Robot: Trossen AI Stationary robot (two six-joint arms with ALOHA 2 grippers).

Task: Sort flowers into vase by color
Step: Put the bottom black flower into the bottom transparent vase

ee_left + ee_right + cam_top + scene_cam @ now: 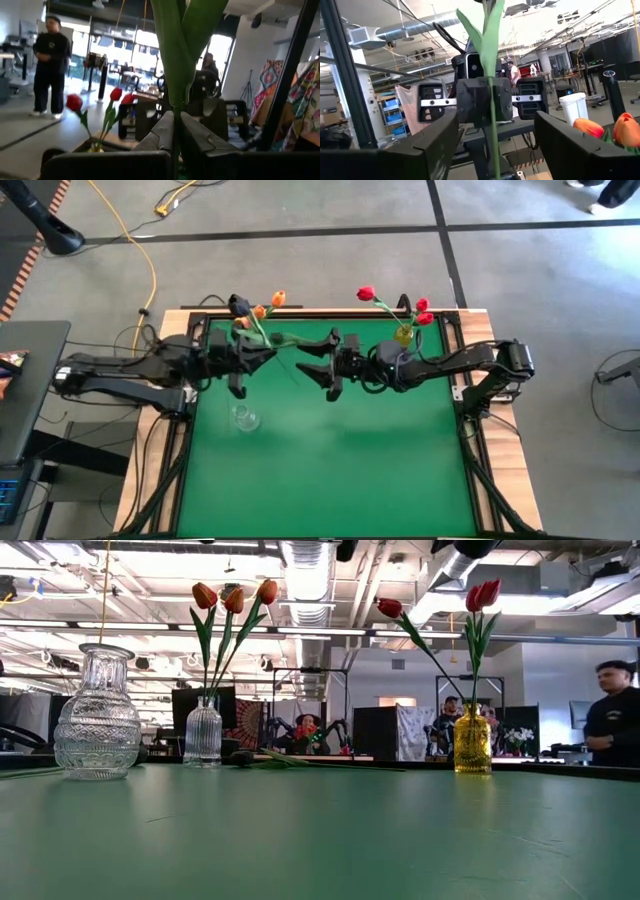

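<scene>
Left claw (175,145) clamps tulip stem (175,75) — right claw (492,145) (apart) wide.

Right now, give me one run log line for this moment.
left gripper shut on flower stem | right gripper open, facing it | yellow vase: red flowers

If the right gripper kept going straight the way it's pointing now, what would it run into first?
Most likely the green flower stem clamped in the left gripper, which sits directly ahead of the open right gripper. The stem stands between its spread fingers, so the left gripper's body comes right after. Depth between them is hard to judge.
</scene>
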